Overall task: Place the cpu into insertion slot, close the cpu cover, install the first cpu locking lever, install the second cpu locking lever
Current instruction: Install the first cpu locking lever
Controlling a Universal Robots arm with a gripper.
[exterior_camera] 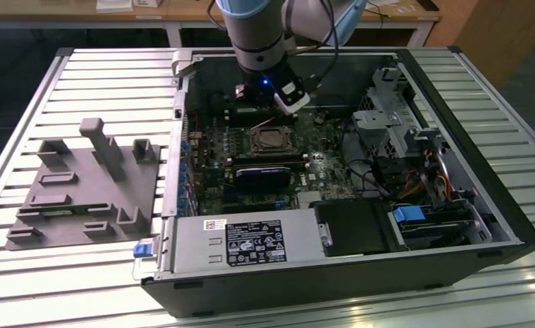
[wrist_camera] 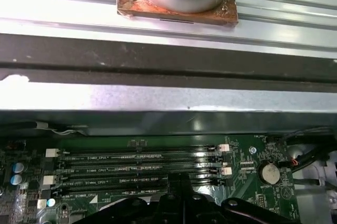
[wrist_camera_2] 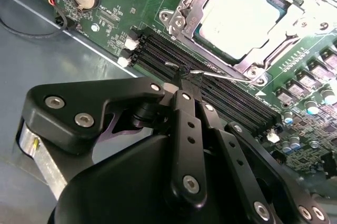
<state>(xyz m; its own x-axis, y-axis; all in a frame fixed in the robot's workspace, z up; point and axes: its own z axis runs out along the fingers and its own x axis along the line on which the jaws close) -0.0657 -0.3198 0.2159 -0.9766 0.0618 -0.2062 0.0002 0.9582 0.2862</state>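
Observation:
The cpu (wrist_camera_2: 243, 14) lies flat in the insertion slot (exterior_camera: 269, 140), its silver top showing through the window of the cpu cover (wrist_camera_2: 185, 9), which is down over it. A thin wire locking lever (wrist_camera_2: 221, 75) runs along the socket's edge beside the memory slots. My gripper (wrist_camera_2: 182, 70) is shut, its black fingertips together right at the lever's hooked end; whether they clamp the wire or only touch it is unclear. In the exterior view my gripper (exterior_camera: 281, 102) hangs inside the case just behind the socket.
The open computer case (exterior_camera: 340, 287) lies on a slatted metal table (exterior_camera: 67, 75). Long black memory slots (wrist_camera: 142, 163) and a coin battery (wrist_camera: 270, 172) sit near the socket. A grey fixture block (exterior_camera: 85, 184) is at the exterior view's left; drive cages and cables (exterior_camera: 413, 157) are at its right.

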